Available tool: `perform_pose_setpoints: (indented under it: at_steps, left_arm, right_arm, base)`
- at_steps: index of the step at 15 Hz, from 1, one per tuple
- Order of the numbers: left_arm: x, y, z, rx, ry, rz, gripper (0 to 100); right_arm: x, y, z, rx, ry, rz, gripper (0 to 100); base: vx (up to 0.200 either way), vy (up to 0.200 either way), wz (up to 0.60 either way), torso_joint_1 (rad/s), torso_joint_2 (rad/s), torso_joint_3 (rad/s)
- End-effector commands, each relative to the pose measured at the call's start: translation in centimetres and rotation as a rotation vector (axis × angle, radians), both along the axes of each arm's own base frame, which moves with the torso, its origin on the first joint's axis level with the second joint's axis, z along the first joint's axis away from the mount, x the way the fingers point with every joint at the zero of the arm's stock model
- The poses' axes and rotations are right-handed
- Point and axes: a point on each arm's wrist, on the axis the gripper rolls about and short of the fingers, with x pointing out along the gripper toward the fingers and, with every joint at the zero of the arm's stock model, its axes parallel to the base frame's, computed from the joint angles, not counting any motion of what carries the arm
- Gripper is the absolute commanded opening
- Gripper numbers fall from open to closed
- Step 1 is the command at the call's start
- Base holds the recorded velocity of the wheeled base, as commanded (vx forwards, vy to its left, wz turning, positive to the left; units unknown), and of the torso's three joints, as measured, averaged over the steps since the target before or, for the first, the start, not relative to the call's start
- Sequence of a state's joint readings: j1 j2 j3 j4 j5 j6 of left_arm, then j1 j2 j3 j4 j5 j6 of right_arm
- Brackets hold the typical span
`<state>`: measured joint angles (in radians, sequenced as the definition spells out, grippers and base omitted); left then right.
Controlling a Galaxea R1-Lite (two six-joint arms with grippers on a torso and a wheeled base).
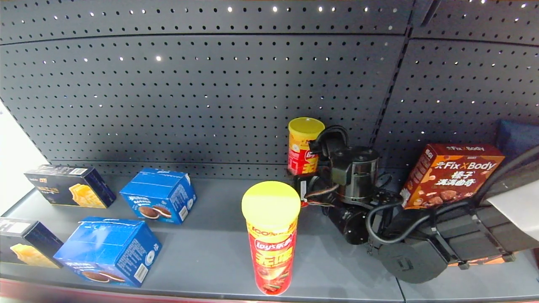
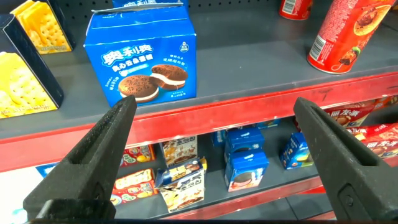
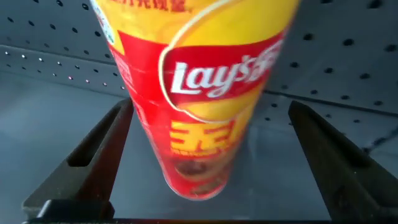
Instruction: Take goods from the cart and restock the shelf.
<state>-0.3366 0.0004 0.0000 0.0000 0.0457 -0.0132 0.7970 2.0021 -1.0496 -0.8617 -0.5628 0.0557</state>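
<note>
A red chips can with a yellow lid (image 1: 304, 145) stands upright at the back of the grey shelf (image 1: 210, 252), close to the pegboard. My right gripper (image 1: 304, 185) is at this can's lower part. In the right wrist view the can (image 3: 205, 93) stands between the spread fingers of my right gripper (image 3: 210, 112), with a gap on each side; it is open. A second, same-looking can (image 1: 271, 235) stands near the shelf's front edge. My left gripper (image 2: 214, 102) hangs open and empty before the shelf's red front edge, facing a blue cookie box (image 2: 146, 53).
Two blue cookie boxes (image 1: 159, 195) (image 1: 110, 251) and two dark boxes with yellow crackers (image 1: 69, 186) (image 1: 25, 243) occupy the shelf's left. A brown snack box (image 1: 452, 174) leans at the right behind my right arm. Lower shelves hold several small packs (image 2: 245, 165).
</note>
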Motion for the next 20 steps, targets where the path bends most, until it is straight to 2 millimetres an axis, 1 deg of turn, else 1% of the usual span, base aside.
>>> perform_pose_setpoints:
  at_steps: [1,5,6,7,9,12,13,14,15,16,20]
  left_arm:
    - [0.0,0.0,0.0,-0.001,0.000,0.001,100]
    - [0.0,0.0,0.0,-0.001,0.000,-0.001,100]
    - [0.0,0.0,0.0,-0.001,0.000,-0.001,100]
    - [0.0,0.0,0.0,-0.001,0.000,0.001,100]
    - [0.0,0.0,0.0,-0.001,0.000,-0.001,100]
    - [0.0,0.0,0.0,-0.001,0.000,0.001,100]
    - [0.0,0.0,0.0,-0.001,0.000,0.001,100]
    - [0.0,0.0,0.0,-0.001,0.000,0.001,100]
    - [0.0,0.0,0.0,-0.001,0.000,0.001,100]
    - [0.0,0.0,0.0,-0.001,0.000,0.001,100]
    - [0.0,0.0,0.0,-0.001,0.000,0.001,100]
  right_arm:
    - [-1.2,-1.3,0.6,-0.005,0.002,-0.001,100]
    - [-3.2,-3.3,-0.3,-0.049,0.048,0.000,100]
    - [-3.2,-3.3,-0.3,-0.049,0.048,0.000,100]
    - [-4.4,-4.6,-0.8,-0.073,0.072,0.004,100]
    - [-4.9,-5.5,-1.2,-0.091,0.088,-0.004,100]
    - [-4.3,-6.9,-1.9,-0.113,0.113,-0.051,100]
    - [-4.0,-7.1,-1.9,-0.112,0.114,-0.065,100]
    - [-3.2,-7.6,-2.2,-0.110,0.119,-0.094,100]
    - [-3.0,-7.7,-2.3,-0.111,0.122,-0.101,100]
    - [-2.1,-7.9,-2.7,-0.107,0.127,-0.118,100]
    - [-0.6,-7.8,-2.9,-0.051,0.095,-0.054,100]
  base:
    - [0.000,0.000,0.00,0.000,0.00,0.000]
    - [0.000,0.000,0.00,0.000,0.00,0.000]
    - [0.000,0.000,0.00,0.000,0.00,0.000]
    - [0.000,0.000,0.00,0.000,0.00,0.000]
    - [0.000,0.000,0.00,0.000,0.00,0.000]
    - [0.000,0.000,0.00,0.000,0.00,0.000]
    - [0.000,0.000,0.00,0.000,0.00,0.000]
    - [0.000,0.000,0.00,0.000,0.00,0.000]
    - [0.000,0.000,0.00,0.000,0.00,0.000]
    - [0.000,0.000,0.00,0.000,0.00,0.000]
    - [0.000,0.000,0.00,0.000,0.00,0.000]
